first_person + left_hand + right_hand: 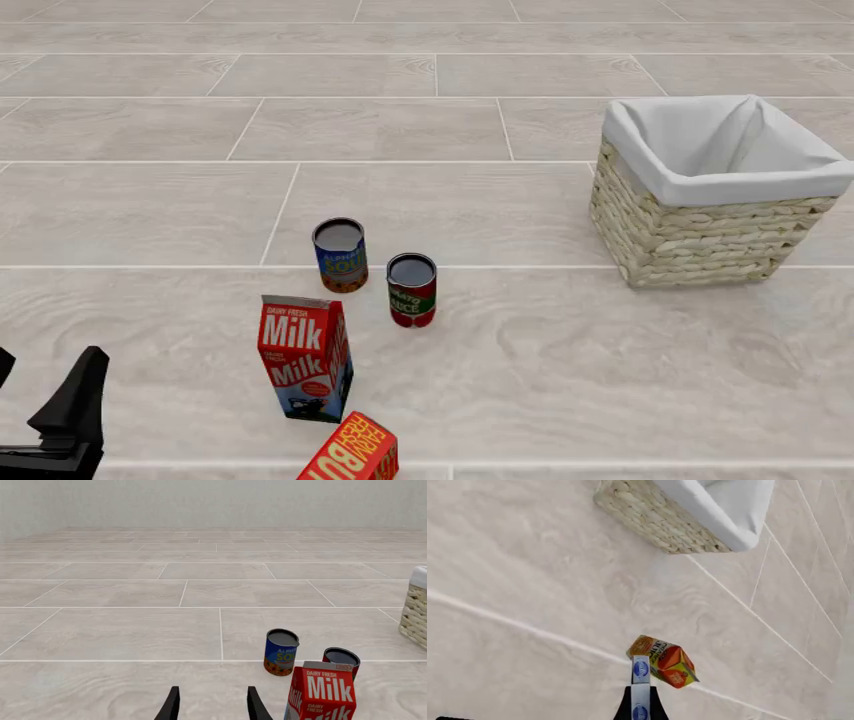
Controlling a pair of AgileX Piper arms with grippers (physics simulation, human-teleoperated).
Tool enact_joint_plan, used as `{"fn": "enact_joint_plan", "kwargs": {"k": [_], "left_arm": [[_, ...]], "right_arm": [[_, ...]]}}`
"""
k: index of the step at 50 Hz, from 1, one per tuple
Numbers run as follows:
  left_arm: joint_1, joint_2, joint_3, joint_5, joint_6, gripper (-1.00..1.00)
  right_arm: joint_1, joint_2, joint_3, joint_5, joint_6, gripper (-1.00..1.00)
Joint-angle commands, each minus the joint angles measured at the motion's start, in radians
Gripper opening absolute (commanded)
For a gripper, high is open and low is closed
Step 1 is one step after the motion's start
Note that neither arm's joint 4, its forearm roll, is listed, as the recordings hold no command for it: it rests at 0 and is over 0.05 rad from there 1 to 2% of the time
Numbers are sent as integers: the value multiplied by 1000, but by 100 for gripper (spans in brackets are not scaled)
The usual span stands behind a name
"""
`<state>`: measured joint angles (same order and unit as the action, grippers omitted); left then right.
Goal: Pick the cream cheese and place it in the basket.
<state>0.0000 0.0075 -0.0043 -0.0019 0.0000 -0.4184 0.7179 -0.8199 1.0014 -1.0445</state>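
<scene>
right gripper (640,707) clamped edge-on on cream cheese (640,680), above floor | left gripper (212,705) fingers apart, holding nothing | basket (694,235) at right, upright

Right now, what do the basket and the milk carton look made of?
The basket: woven straw-coloured wicker, judging by its braided rows, with a matte white cloth lining folded over the rim. The milk carton: apparently printed paperboard, given its flat panels, gabled top and lightly glossy print.

Milk carton (306,357), two cans (340,255) (411,289), orange box (351,452).
</scene>
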Motion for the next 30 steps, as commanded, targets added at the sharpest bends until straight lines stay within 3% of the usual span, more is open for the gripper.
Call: {"fn": "enact_joint_plan", "kwargs": {"k": [1, 5, 7, 8, 9, 13, 14, 17, 23, 26, 27, 30], "left_arm": [[0, 0, 0, 0, 0, 100], [0, 0, 0, 0, 0, 100], [0, 0, 0, 0, 0, 100], [0, 0, 0, 0, 0, 100], [0, 0, 0, 0, 0, 100], [0, 0, 0, 0, 0, 100], [0, 0, 0, 0, 0, 100], [0, 0, 0, 0, 0, 100], [0, 0, 0, 0, 0, 100], [0, 0, 0, 0, 0, 100], [0, 0, 0, 0, 0, 100], [0, 0, 0, 0, 0, 100]], "right_arm": [[116, -58, -203, 150, 227, -100], [169, -50, -262, 131, 402, -100], [208, -78, -261, 140, 455, -100], [239, -95, -275, 150, 516, -100], [239, -95, -275, 151, 516, -100], [308, -144, -298, 139, 678, -100], [308, -144, -298, 139, 678, -100], [348, -162, -335, 113, 847, -100], [402, -186, -345, 94, 922, -100], [405, -180, -343, 78, 933, -100], [399, -167, -341, 42, 975, -100], [379, -149, -314, -12, 983, -100]]}}
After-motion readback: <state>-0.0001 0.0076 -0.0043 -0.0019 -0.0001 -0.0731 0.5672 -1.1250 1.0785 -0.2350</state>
